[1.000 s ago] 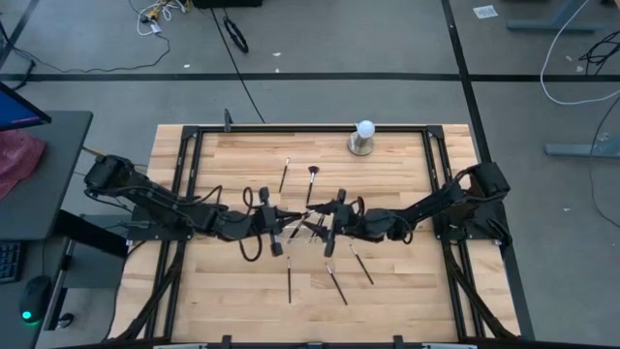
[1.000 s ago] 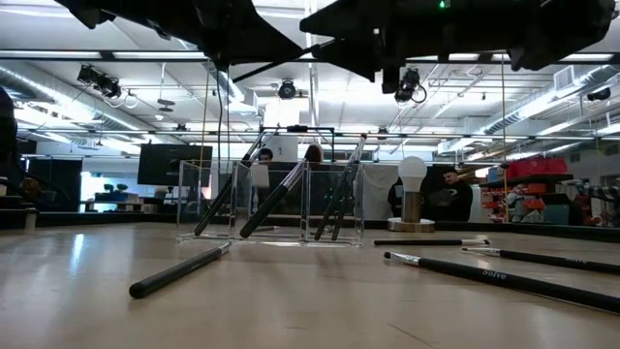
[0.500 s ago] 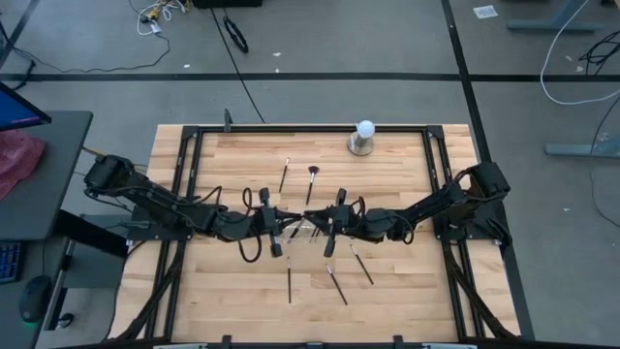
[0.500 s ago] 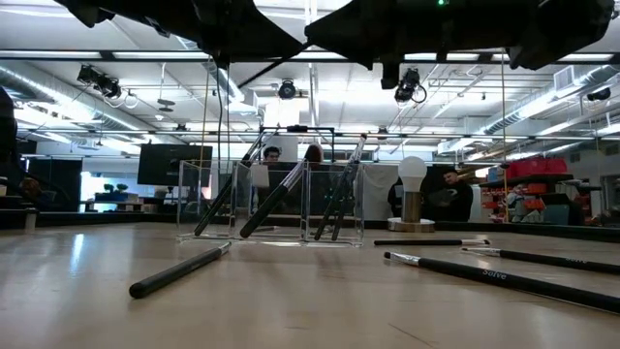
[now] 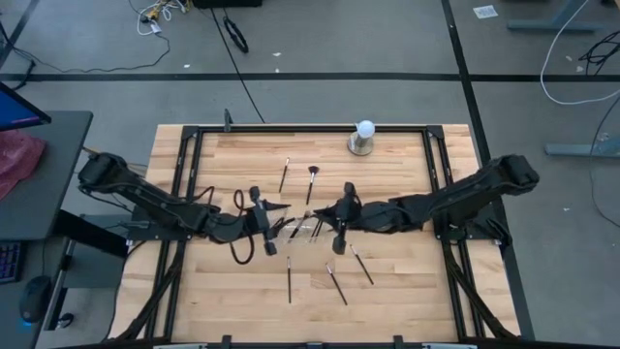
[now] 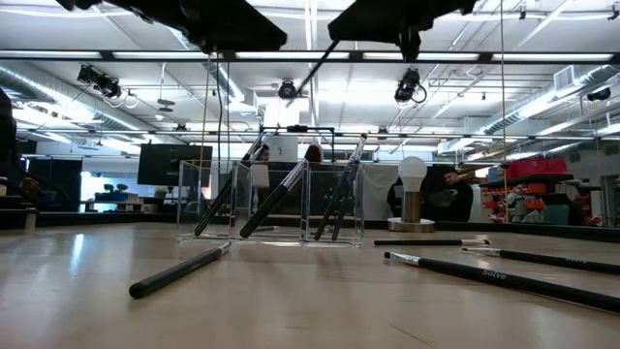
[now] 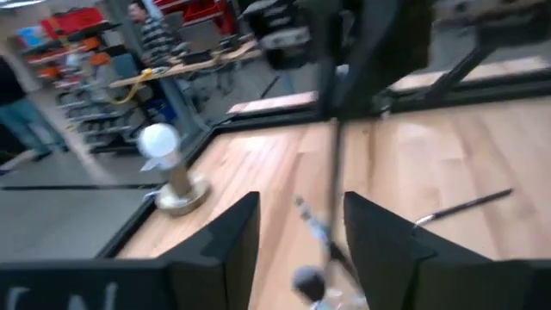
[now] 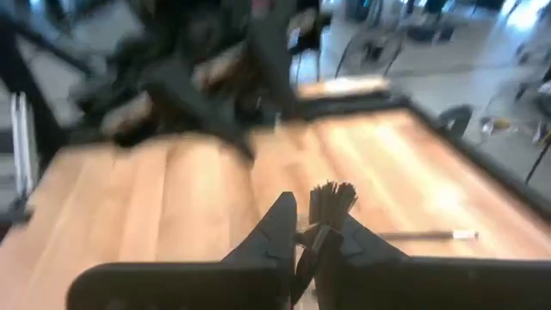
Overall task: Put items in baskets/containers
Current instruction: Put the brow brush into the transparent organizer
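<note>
Pinching a brush (image 8: pixel 325 215) by its neck, the right gripper (image 8: pixel 310 237) hangs above the clear tray (image 6: pixel 271 204). Left gripper (image 7: pixel 297 232) beside it, fingers spread, holding nothing.

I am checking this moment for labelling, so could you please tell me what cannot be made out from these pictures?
- High view: the clear plastic tray is largely hidden between the left gripper and right gripper; its brush count is unreadable.
- Right wrist view: motion blur; the dark-bristled makeup brush in the shut fingers has its handle hidden.
- Low view: both grippers are cut off by the upper edge.
- Left wrist view: blur hides what lies between the open fingers.
</note>
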`<state>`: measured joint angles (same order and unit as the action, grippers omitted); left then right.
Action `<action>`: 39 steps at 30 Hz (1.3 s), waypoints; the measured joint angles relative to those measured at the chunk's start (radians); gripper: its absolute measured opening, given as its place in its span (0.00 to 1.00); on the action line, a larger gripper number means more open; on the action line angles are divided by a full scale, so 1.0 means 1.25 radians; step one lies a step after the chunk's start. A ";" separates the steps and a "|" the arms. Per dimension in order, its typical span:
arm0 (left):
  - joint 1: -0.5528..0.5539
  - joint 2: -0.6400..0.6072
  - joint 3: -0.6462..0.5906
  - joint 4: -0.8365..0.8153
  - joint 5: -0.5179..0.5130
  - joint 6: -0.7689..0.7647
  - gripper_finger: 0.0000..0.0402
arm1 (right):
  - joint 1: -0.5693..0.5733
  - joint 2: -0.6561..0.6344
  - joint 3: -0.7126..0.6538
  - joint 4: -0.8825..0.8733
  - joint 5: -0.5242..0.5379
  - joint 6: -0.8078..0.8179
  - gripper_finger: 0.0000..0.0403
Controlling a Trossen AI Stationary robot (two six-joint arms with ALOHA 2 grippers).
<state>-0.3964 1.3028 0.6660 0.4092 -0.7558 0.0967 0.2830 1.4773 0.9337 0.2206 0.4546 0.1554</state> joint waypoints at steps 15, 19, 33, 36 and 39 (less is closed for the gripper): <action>-0.120 -0.177 0.000 -0.554 -0.202 -0.391 0.42 | -0.098 0.088 0.117 -0.160 -0.228 0.059 0.04; -0.121 -0.173 0.000 -0.702 -0.196 -0.565 0.42 | -0.116 0.127 0.117 -0.112 -0.281 0.078 0.04; -0.120 -0.163 0.000 -0.790 -0.223 -0.676 0.42 | -0.131 0.248 0.188 -0.104 -0.337 0.081 0.04; -0.120 -0.163 0.000 -0.789 -0.224 -0.676 0.42 | -0.136 0.265 0.190 -0.104 -0.337 0.091 0.04; -0.120 -0.163 0.000 -0.788 -0.224 -0.676 0.42 | -0.141 0.278 0.190 -0.104 -0.336 0.099 0.04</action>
<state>-0.5465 1.0996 0.6655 -0.5763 -1.0355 -0.7486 0.1066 1.8249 1.1713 0.0910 0.0349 0.2791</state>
